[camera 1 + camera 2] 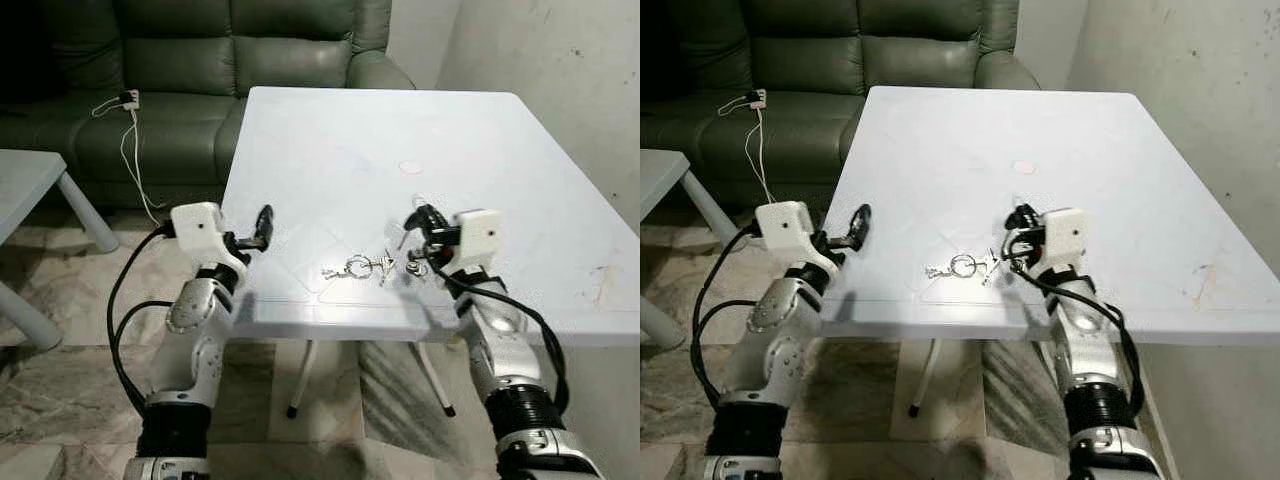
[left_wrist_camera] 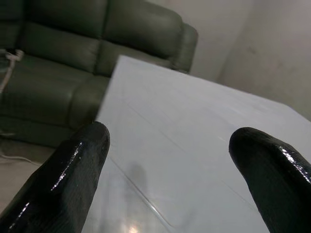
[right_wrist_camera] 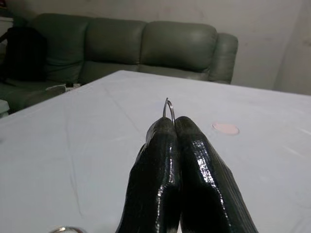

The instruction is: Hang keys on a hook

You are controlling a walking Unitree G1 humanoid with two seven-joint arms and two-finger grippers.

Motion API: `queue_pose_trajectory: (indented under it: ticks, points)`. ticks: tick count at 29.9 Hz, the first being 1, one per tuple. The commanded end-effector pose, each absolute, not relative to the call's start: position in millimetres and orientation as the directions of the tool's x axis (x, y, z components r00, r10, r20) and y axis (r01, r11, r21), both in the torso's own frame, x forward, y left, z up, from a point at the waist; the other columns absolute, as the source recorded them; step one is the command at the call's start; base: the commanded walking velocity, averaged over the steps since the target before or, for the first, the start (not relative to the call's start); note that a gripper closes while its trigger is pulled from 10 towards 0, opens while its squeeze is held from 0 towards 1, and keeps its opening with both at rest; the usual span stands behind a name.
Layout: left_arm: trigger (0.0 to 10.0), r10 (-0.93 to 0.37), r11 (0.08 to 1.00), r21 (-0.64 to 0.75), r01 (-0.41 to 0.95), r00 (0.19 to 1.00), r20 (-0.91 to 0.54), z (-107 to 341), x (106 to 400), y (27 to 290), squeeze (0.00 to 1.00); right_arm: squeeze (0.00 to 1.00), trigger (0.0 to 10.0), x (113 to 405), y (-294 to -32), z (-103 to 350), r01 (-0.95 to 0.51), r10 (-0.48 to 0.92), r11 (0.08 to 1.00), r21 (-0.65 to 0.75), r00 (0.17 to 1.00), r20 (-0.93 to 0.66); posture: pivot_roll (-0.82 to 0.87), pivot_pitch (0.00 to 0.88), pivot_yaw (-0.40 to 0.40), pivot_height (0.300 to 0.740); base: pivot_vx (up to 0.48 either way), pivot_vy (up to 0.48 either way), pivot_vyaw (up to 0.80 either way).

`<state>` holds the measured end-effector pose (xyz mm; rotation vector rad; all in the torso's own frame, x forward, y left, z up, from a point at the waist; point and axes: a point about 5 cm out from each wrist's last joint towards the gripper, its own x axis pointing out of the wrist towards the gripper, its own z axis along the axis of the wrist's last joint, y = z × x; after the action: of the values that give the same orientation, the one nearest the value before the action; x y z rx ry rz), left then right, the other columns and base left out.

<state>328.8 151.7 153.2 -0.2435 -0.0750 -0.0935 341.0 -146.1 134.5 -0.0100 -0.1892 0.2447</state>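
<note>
1. Keys (image 1: 362, 267) lie on the white table (image 1: 330, 130) near its front edge, left of the right gripper (image 1: 416, 221).
2. Judged light, rigid, slippery metal; best pinched by a ring.
3. Right gripper's fingers (image 3: 165, 160) pressed together on a thin wire ring (image 3: 168, 110).
4. Left gripper (image 1: 263, 226) spread wide, empty, above the table's left edge.

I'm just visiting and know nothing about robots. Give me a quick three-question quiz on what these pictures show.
1. True or false: the right hand is shut on a thin metal ring.
2. The left hand is: A) open, holding nothing; B) gripping the keys; C) resting on the sofa.
3. Fill in: the keys lie on the white ____, near its front edge.

Key: 1 true. 2 A. 3 table.
</note>
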Motion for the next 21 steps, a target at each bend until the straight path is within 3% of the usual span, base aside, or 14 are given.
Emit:
queue_pose_trajectory:
  ticks: [1, 21]
  points:
    - [10.0, -0.062, 0.970, -0.228, 0.084, 0.993, 0.102, 158.3, 334.3, 154.2, 0.00, 0.00, 10.0, 339.3, -149.4, 139.1, -0.192, 0.199, 0.980, -0.053, 0.960, 0.199, 0.01, 0.000, -0.046, 0.740, 0.000, 0.000, -0.72]
    - [10.0, 0.008, 0.972, -0.231, 0.038, 0.981, 0.194, 180.3, 343.1, 164.1, 0.00, 0.00, 10.0, 340.8, -156.9, 162.1, -0.116, 0.134, 0.989, -0.089, 0.964, 0.228, 0.01, 0.000, -0.051, 0.740, 0.000, 0.000, -0.74]
